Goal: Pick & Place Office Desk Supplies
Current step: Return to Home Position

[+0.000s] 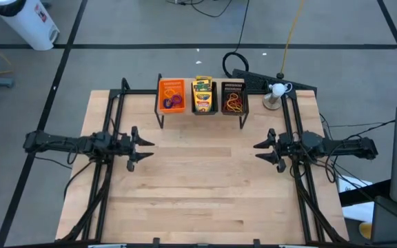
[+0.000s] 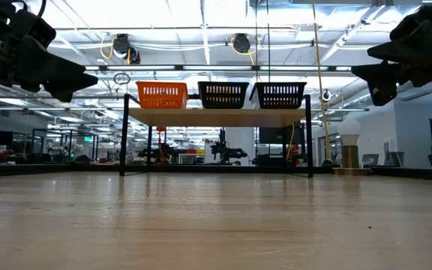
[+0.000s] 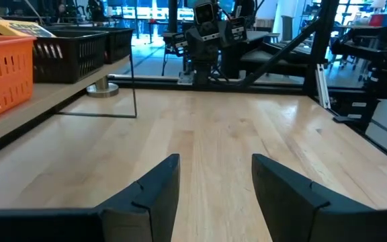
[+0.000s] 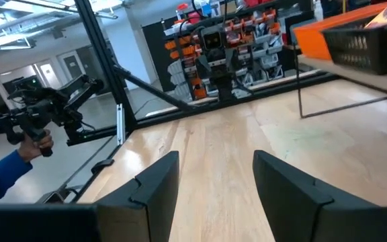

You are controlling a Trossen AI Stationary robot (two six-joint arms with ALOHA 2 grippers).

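Three small mesh trays stand side by side on a raised shelf at the table's far edge. The orange tray point(image 1: 171, 94) holds rubber-band loops, the middle black tray point(image 1: 203, 96) holds yellow-and-green crayon boxes, and the right black tray point(image 1: 233, 97) holds more rubber bands. My left gripper point(image 1: 145, 147) hovers open over the table's left side, pointing level toward the right. My right gripper point(image 1: 262, 149) hovers open over the right side, pointing level toward the left. Nothing lies between either pair of fingers.
The shelf point(image 2: 216, 117) stands on thin black legs, with open space beneath it. A small white lamp point(image 1: 276, 92) sits at the far right corner. Black frame rails point(image 1: 109, 124) run along both sides. In the right wrist view, a person's hand point(image 4: 35, 144) holds a device beyond the table.
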